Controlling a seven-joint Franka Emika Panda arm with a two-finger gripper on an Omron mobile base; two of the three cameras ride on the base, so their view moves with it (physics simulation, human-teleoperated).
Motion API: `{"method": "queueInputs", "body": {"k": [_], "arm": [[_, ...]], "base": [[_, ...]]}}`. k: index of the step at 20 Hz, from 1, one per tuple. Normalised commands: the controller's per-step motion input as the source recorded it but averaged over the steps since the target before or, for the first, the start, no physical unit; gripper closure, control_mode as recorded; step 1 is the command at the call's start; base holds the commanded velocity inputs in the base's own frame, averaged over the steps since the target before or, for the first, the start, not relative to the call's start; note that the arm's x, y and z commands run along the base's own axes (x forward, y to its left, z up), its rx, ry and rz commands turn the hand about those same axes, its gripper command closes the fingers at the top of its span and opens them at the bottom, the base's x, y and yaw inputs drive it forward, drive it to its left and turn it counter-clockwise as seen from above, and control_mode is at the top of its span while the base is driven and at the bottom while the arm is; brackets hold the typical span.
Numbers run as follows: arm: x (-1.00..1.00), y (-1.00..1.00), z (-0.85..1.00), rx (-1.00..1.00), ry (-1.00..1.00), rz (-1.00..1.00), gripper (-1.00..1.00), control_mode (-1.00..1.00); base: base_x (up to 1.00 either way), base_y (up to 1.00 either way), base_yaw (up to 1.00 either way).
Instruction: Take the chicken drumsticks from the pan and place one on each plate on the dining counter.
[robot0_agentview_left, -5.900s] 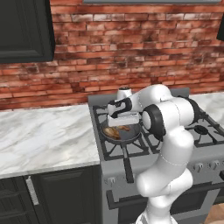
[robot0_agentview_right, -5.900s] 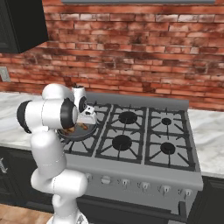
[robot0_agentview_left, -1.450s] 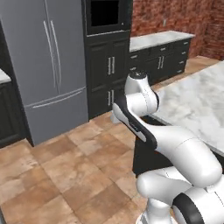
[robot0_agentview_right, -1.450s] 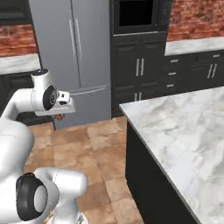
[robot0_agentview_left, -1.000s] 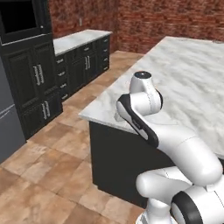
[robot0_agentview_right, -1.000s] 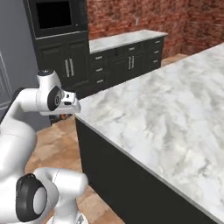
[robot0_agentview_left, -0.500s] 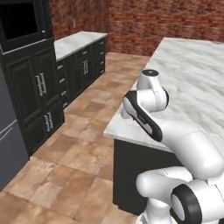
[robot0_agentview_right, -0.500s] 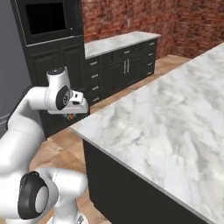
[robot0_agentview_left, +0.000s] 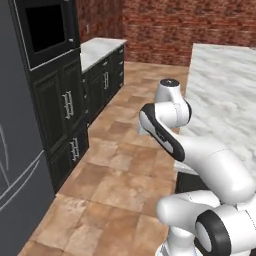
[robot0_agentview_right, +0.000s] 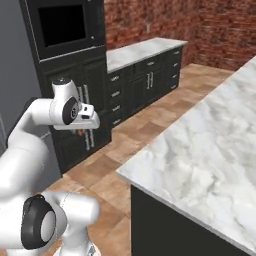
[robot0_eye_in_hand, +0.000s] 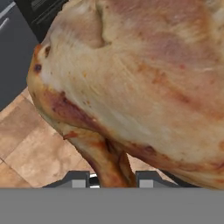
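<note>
- The hand (robot0_agentview_right: 80, 131) is closed on one chicken drumstick (robot0_eye_in_hand: 131, 83). In the hand view the narrow bone end runs down between the two finger tips and the meaty end spreads outward, so the long axis lies roughly across the hand's pointing direction.
- In the right base view the hand is carried over the tiled floor (robot0_agentview_right: 150, 125), off the near corner of the bench (robot0_agentview_right: 210, 150), on the side facing the dark wall cabinets (robot0_agentview_right: 140, 80).
- From the hand, the bench lies toward the brick wall (robot0_agentview_right: 200, 25) and away from the dark cabinets. The move ahead is judged to be a drive into the aisle between the cabinets and the bench, with the hand still over the floor.
- No plate can be made out on the visible part of the bench top, so the target position cannot be fixed from here.
- Clearance: there is open floor between the cabinets and the bench. The bench's near corner is the one edge the load must pass.
- The left base view shows the arm's elbow (robot0_agentview_left: 170, 107) just beside the bench edge.
</note>
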Motion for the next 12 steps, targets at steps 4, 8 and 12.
{"method": "queueInputs", "body": {"k": [4,8,12], "arm": [[0.0,0.0,0.0,0.0,0.0,0.0,1.0,1.0],[0.0,0.0,0.0,0.0,0.0,0.0,1.0,1.0],[0.0,0.0,0.0,0.0,0.0,0.0,1.0,1.0]], "base": [[0.77,0.78,-0.35],[0.83,0.63,-0.47],[0.84,0.62,-0.46]]}}
